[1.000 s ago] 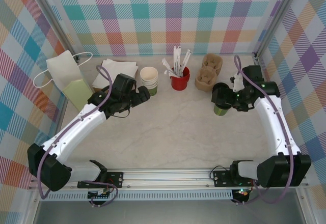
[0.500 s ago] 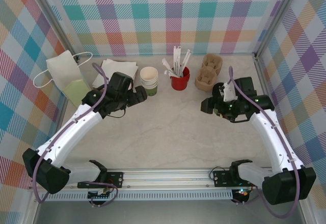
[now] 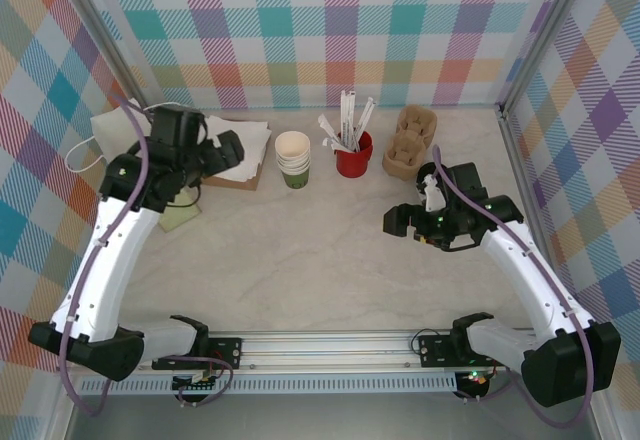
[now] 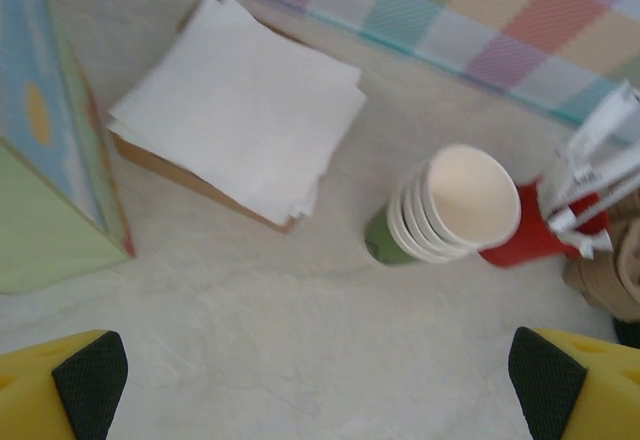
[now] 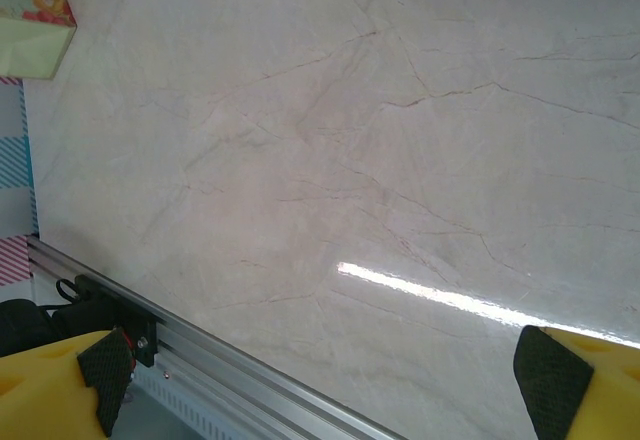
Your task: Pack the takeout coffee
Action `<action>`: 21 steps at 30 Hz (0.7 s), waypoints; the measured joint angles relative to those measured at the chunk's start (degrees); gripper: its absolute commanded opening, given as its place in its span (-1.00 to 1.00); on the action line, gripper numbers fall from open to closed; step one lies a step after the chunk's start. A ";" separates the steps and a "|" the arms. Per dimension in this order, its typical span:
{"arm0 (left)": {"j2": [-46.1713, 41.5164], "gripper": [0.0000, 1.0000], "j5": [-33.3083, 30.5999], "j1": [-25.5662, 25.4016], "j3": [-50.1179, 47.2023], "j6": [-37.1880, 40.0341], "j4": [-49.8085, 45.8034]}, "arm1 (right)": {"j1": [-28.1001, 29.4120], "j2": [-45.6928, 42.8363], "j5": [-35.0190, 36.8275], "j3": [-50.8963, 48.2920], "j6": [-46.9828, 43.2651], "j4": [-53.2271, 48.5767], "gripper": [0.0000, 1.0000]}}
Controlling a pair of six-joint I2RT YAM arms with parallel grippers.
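Left end effector (image 3: 224, 152) above the far-left part of the desk (image 3: 320, 270), fingers spread to full width. Seen from its wrist, left end effector (image 4: 318, 380) empty: nothing between the pads, nothing touched. Beneath it: stack of white napkins (image 4: 240, 130) on a brown board, paper bag (image 4: 45, 190) at the left, stack of cream paper cups (image 4: 455, 205) with green at its base, just beside the red cup (image 4: 520, 245) of stirrers.

Right end effector (image 3: 402, 225) over the desk's right side, pointing left, jaws likewise wide apart. From its wrist, right end effector (image 5: 325, 370) over bare marble; nothing pinched, nothing touched. Cardboard cup carrier (image 3: 408, 140) beyond it, near the back wall.

Takeout coffee: whereabouts cannot be told; in neither end effector.
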 measured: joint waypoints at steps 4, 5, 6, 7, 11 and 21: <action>2.08 1.00 2.56 7.56 4.31 2.99 -0.92 | 0.17 0.00 0.39 0.00 -0.02 0.15 1.00; 2.58 1.00 3.17 9.31 5.03 3.56 -0.90 | 0.17 0.00 0.52 0.00 -0.02 0.17 1.00; 3.15 1.00 4.00 11.47 5.81 4.11 -0.87 | 0.17 0.00 0.61 -0.02 -0.02 0.17 1.00; 3.61 1.00 4.70 13.27 6.38 4.74 -0.90 | 0.20 -0.02 0.79 -0.02 0.00 0.17 1.00; 5.92 1.00 8.11 19.67 8.63 6.12 -0.90 | 0.22 -0.63 1.03 -0.50 -0.02 0.22 1.00; 15.50 0.96 15.28 29.20 11.34 7.78 0.24 | 0.22 -1.01 1.90 -1.40 -0.04 0.63 1.00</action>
